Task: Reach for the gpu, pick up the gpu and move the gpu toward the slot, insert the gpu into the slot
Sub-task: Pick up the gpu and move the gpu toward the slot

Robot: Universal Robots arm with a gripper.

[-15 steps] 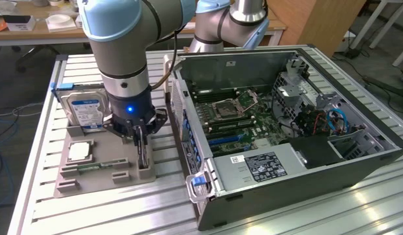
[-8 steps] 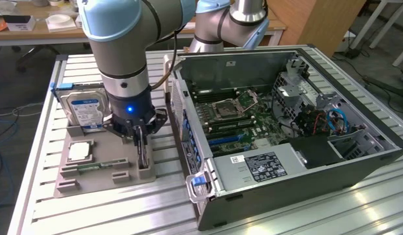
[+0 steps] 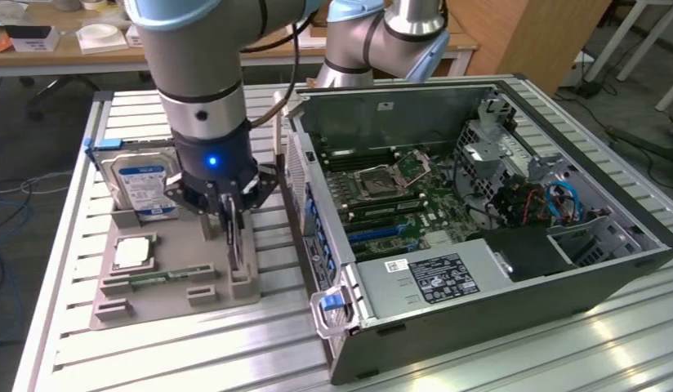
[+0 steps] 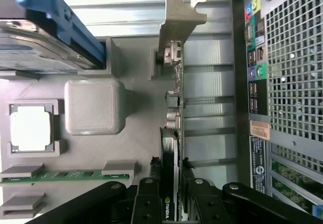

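The gpu [image 3: 239,255] stands on edge along the side of the grey holder tray [image 3: 173,237] nearest the computer case. In the wrist view the gpu [image 4: 174,108] appears edge-on, its metal bracket [image 4: 176,19] at the far end. My gripper [image 3: 232,234] points straight down over the card. Its two fingers [image 4: 151,193] press against both faces of the card near one end, so the gripper [image 4: 169,171] is shut on it. The card is coming up out of its holder. The blue expansion slot [image 3: 375,233] lies on the motherboard inside the open case.
The tray also holds a blue-labelled hard drive [image 3: 140,184], a processor chip [image 3: 133,251] and a green memory stick [image 3: 162,278]. The open computer case [image 3: 598,245] lies on the exterior view's right, its rear panel [image 4: 287,82] close beside the card. A second arm [image 3: 369,41] stands behind.
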